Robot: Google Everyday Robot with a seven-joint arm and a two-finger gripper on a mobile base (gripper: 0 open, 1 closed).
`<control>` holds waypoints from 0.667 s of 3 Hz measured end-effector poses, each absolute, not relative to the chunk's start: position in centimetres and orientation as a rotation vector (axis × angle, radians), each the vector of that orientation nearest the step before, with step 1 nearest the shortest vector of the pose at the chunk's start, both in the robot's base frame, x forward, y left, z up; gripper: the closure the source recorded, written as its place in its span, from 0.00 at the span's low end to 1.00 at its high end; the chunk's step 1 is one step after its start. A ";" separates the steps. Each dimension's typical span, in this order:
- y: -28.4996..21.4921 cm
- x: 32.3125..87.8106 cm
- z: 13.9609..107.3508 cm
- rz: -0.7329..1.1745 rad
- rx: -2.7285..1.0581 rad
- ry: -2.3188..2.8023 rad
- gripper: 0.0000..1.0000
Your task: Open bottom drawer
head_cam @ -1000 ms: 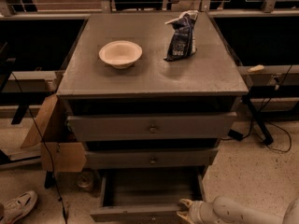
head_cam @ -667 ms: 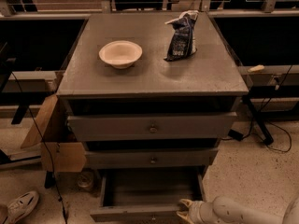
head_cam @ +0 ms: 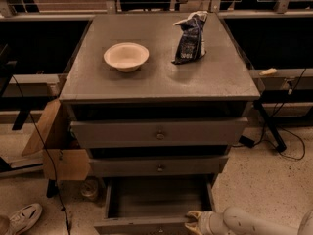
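Bottom drawer (head_cam: 156, 202) stands well out, lowest of 3; gripper (head_cam: 193, 223) at drawer's front lip, right of its ctr (can't tell if clamped or loose). Pull straight & level, w/o sideways drag

A cream round bowl (head_cam: 126, 56) sits left of a dark foil snack bag (head_cam: 190, 39) on the grey metal cabinet (head_cam: 220, 77); at bottom frame, the gripper (head_cam: 193, 223) sits at the front of the pulled-out grey bottom drawer (head_cam: 156, 199).
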State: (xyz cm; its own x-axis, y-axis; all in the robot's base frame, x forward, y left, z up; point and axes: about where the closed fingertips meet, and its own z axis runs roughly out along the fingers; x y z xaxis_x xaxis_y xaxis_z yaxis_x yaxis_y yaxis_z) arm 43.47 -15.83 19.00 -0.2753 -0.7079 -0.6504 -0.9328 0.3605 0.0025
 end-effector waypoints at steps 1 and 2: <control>-15.8 43.6 19.0 0.527 -1.417 2.069 1.00; -16.2 42.9 18.8 0.527 -1.405 2.072 1.00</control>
State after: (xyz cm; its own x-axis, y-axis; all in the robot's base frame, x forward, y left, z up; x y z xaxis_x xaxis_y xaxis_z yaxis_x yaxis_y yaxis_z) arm 42.92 -16.18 18.79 -0.2811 -0.7028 -0.6535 -0.9296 0.3686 0.0034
